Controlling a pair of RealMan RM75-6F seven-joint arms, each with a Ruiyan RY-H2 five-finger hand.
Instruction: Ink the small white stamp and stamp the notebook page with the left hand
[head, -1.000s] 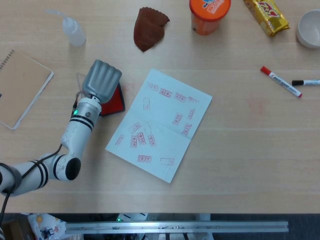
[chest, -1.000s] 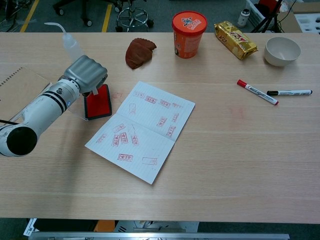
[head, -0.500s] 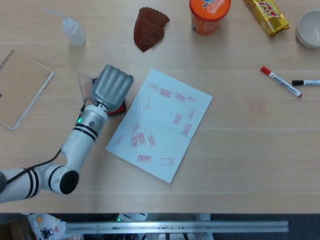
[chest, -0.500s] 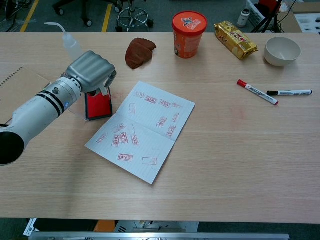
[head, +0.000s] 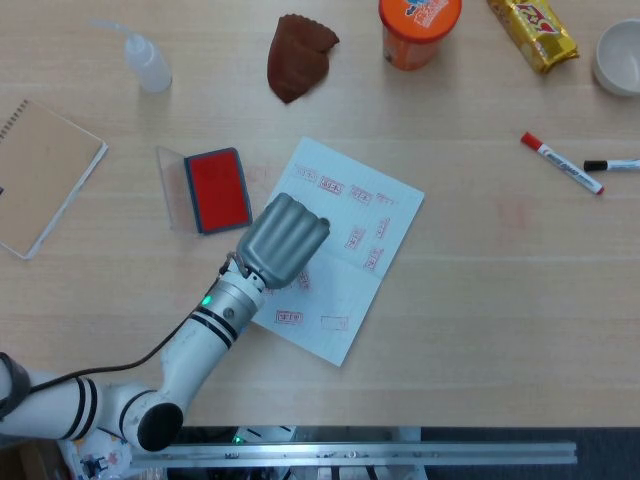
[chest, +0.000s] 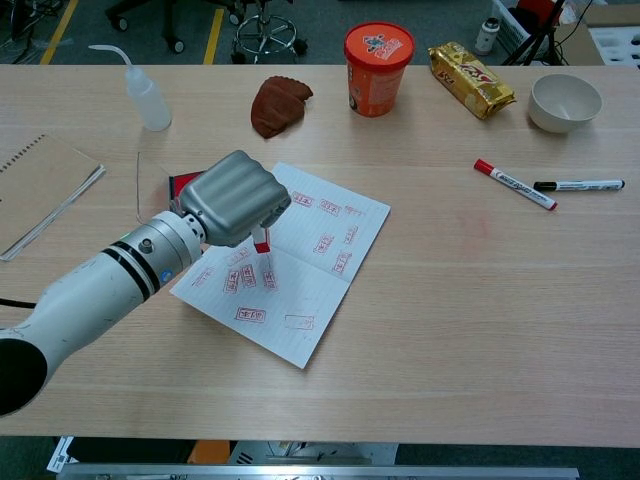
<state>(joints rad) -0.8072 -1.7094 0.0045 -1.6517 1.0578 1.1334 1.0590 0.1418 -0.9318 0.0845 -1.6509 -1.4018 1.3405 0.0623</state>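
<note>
A: What does this step need to go well?

B: The left robot hand is over the left part of the page, with the stamp pointing down at the paper. I'd say the stamp has been inked and this is the pressing step. That part of the page is already crowded with red prints, so pick a bare patch; there seems to be more room toward the near edge and the far left corner. Come straight down, keep the stamp face flat, press once, then lift straight up so the print doesn't smear.

A: Is the stamp on the paper yet?

B: I can't tell. In the chest view its red lower end sits right at the sheet, either touching or just above it. The head view hides it under the fist.

A: And the grip?

B: The fingers are curled tightly together into a fist, clamped on the stamp's upper part; only the lower end shows below the fist.

A: Anything to watch?

B: The page is a loose open sheet lying slanted on the desk, and nothing holds it down, so a sideways push could shift it. The ink pad lies open just left of the page, right beside the fist. The right robot hand shows in neither view.
</note>
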